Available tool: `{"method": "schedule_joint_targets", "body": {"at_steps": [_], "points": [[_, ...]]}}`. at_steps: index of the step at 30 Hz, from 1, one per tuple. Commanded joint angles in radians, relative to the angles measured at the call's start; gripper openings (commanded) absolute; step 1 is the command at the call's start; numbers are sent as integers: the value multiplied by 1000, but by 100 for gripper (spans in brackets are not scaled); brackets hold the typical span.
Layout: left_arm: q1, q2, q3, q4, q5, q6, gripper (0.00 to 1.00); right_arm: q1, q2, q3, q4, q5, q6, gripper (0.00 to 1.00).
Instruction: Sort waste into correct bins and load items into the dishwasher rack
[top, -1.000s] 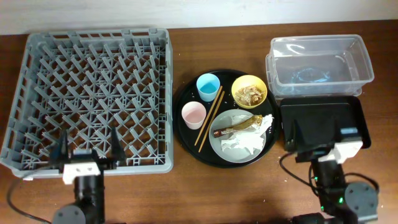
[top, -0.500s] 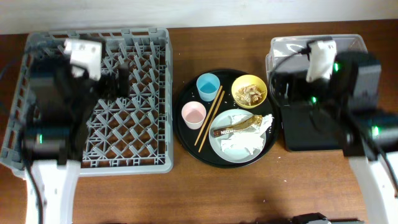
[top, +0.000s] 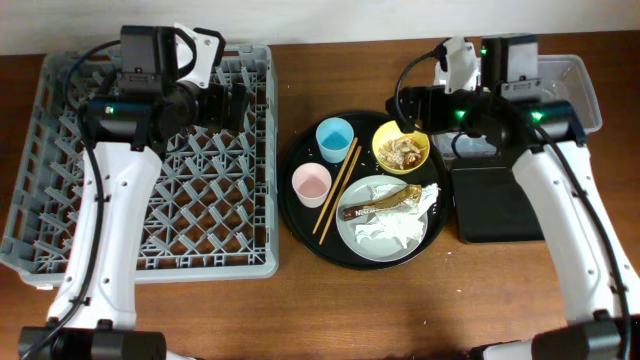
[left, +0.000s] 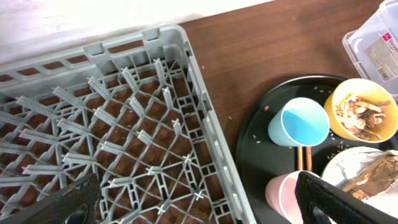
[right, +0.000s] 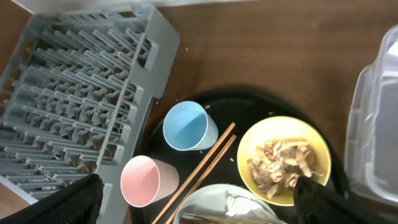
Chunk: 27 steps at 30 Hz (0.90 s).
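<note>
Both tools are spread wide and hold nothing — the left gripper (top: 243, 103) over the dishwasher rack's (top: 60, 180) 2 o'clock corner, the right gripper (top: 407, 106) just at 12 o'clock of the yellow bowl (top: 378, 146) of food scraps (top: 403, 151). On the round black tray (top: 298, 225), the blue cup (top: 335, 138) sits at 11 o'clock, the pink cup (top: 311, 184) at 9, and the plate (top: 350, 226) — bearing the wrapper (top: 380, 204) and napkins (top: 400, 230) — at 5.

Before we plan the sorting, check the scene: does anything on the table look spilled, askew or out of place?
Apart from a few small crumbs on the tray and table, nothing looks spilled or broken. The chopsticks lie slanted across the round black tray, and a crumpled napkin bunches up at the right rim of the plate. The blue cup and pink cup stand upright.
</note>
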Motion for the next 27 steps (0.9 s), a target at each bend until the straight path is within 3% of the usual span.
{"method": "schedule_joint_targets", "body": {"at_steps": [1, 9, 13, 27], "points": [[-40, 5, 40, -6, -70, -42, 99, 20, 54, 21, 0, -7, 84, 99], [-174, 22, 66, -12, -116, -130, 99, 128, 152, 19, 50, 161, 356, 75], [-167, 22, 66, -17, -116, -134, 89, 180, 203, 19, 92, 237, 442, 74], [-130, 44, 66, -40, -153, -148, 90, 209, 274, 19, 83, 282, 480, 69]]}}
